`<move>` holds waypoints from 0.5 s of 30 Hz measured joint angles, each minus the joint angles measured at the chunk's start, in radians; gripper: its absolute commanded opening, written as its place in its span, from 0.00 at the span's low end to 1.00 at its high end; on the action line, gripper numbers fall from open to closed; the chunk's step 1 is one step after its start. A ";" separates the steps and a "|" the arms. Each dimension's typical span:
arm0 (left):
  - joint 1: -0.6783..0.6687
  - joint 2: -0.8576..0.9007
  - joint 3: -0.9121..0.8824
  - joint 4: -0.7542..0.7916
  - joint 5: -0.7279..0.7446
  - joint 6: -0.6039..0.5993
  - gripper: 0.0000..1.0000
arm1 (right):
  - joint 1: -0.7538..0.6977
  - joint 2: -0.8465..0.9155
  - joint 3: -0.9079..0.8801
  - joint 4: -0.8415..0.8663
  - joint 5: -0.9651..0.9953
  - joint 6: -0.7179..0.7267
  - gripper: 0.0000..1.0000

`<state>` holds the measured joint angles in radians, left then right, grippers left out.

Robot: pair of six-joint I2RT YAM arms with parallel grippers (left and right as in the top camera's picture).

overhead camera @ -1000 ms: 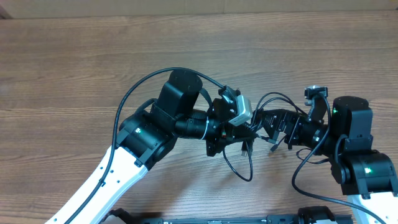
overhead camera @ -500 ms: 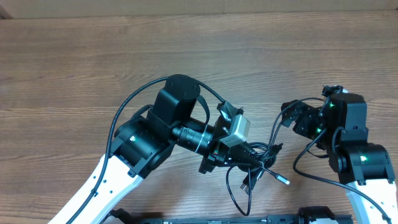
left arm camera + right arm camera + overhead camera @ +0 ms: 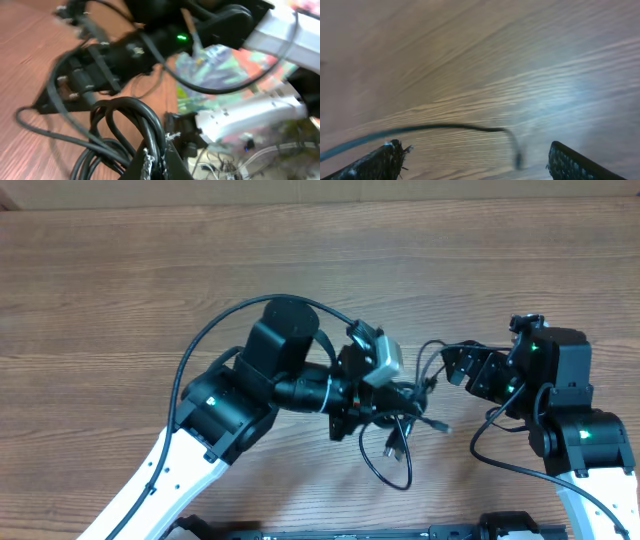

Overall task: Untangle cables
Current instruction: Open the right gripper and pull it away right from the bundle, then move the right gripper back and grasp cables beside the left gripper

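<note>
The cables (image 3: 400,425) are a bunch of thin black cords with small plug ends, hanging from my left gripper (image 3: 385,408) near the table's middle front. One loop trails toward the front edge. In the left wrist view my left gripper (image 3: 159,159) is shut on several cable strands (image 3: 135,120). My right gripper (image 3: 462,367) is to the right of the bunch, open and empty. In the right wrist view its fingers (image 3: 475,160) are wide apart, with one blurred cable end (image 3: 470,129) crossing the wood between them.
The wooden table (image 3: 120,280) stretches to the back and left. Thick black arm cables (image 3: 200,345) loop beside the left arm. The right arm's base (image 3: 585,445) stands at the front right.
My left gripper lifted the bunch back up and slightly away from the front edge. My right gripper, which let go of the cables earlier, stays open beside them.
</note>
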<state>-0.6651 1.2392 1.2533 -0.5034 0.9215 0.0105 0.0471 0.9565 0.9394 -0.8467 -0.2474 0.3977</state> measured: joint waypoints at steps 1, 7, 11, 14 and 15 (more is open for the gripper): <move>0.018 0.000 0.000 0.004 -0.007 -0.019 0.04 | 0.000 0.000 0.000 0.006 -0.017 -0.002 0.90; 0.142 0.000 0.000 0.036 0.002 -0.117 0.04 | 0.000 -0.014 0.000 0.083 -0.202 -0.049 0.91; 0.193 0.000 0.000 0.081 0.062 -0.146 0.04 | 0.000 -0.017 0.000 0.123 -0.335 -0.098 0.90; 0.209 0.000 0.000 0.103 0.117 -0.158 0.04 | 0.000 -0.017 0.000 0.151 -0.418 -0.117 0.87; 0.212 0.000 0.000 0.107 0.137 -0.161 0.04 | 0.000 -0.017 0.000 0.165 -0.452 -0.125 0.86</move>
<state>-0.4534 1.2392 1.2537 -0.3962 1.0584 -0.1505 0.0471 0.9398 0.9394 -0.6819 -0.6991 0.2729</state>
